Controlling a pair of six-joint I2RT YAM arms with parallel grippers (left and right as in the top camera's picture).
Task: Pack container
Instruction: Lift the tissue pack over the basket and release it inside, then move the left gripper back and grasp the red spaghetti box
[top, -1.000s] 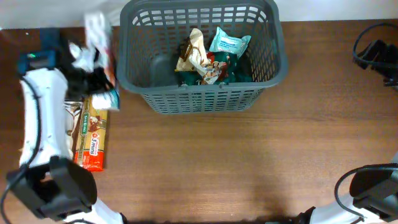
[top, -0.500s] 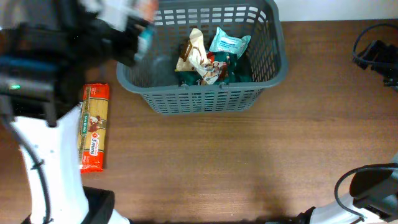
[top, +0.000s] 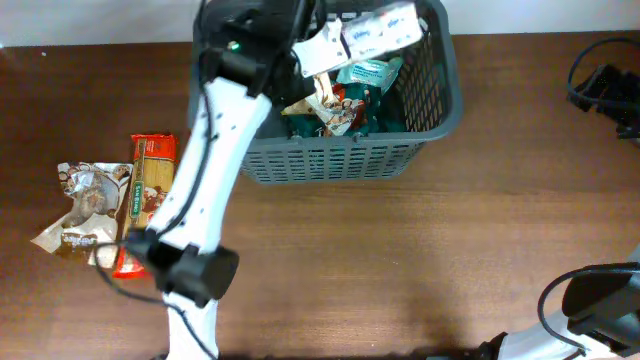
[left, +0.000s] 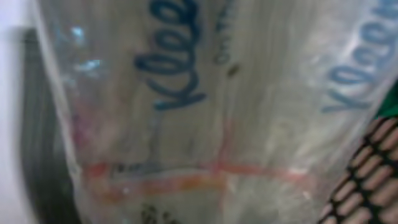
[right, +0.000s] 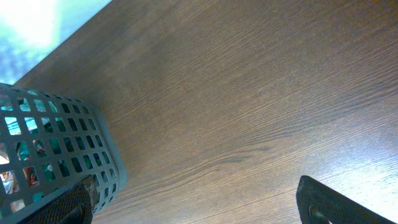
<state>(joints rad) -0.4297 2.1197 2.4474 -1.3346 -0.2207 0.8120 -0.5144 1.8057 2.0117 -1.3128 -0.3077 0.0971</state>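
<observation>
- Dark-grey container (top: 330, 160) is sitting at the far middle of the wooden table (top: 420, 260), holding a few packets (top: 340, 100).
- Left gripper (top: 325, 48) is hovering over its inside, clamping a clear tissue pack (top: 382, 27).
- Right gripper (right: 199, 205) is hanging with fingers wide apart over bare wood beside the container.
- Orange pasta box (top: 150, 190) and a brown snack bag (top: 85, 200) are lying at the left.

Container (top: 330, 160): dark-grey slotted basket, upright, far centre of table, several packets inside.
</observation>
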